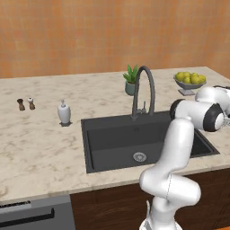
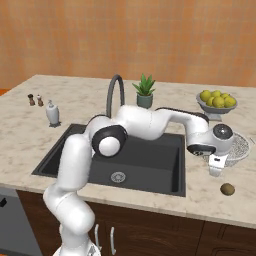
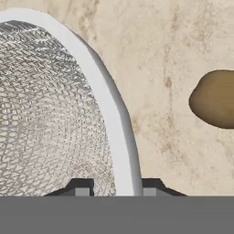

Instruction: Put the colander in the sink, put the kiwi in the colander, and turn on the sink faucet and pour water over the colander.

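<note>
My two-finger gripper (image 3: 117,186) is closed on the thin white rim of the round silver-white fine-mesh colander (image 3: 50,109). In the hand view one dark fingertip (image 3: 81,186) sits inside the mesh bowl and the other outside it, with the rim passing straight between them. In the right base view my hand hangs over the near edge of the colander (image 2: 239,147), which rests on the counter to the right of the sink, in front of the fruit bowl.

The small brown oval kiwi (image 2: 227,189) lies on the counter just outside the colander, apart from it, nearer the counter's front edge. In the hand view the kiwi (image 3: 215,98) shows at the right edge, clear of the rim and my fingers.

The large rectangular dark charcoal sink (image 1: 112,141) with its round silver drain (image 1: 139,156) is set into the beige marbled stone counter (image 1: 40,148). The tall dark grey gooseneck faucet (image 1: 144,92) stands behind the basin. My white arm reaches across the sink from the left towards the colander.

Behind the sink stands a small green potted plant (image 2: 144,91), and to its right a grey footed bowl of yellow-green fruit (image 2: 216,102). Left of the sink are a white soap dispenser (image 1: 64,112) and two small shakers (image 1: 26,104). The wall behind is orange-brown, and dark wood cabinet fronts (image 2: 150,235) run below the counter.
</note>
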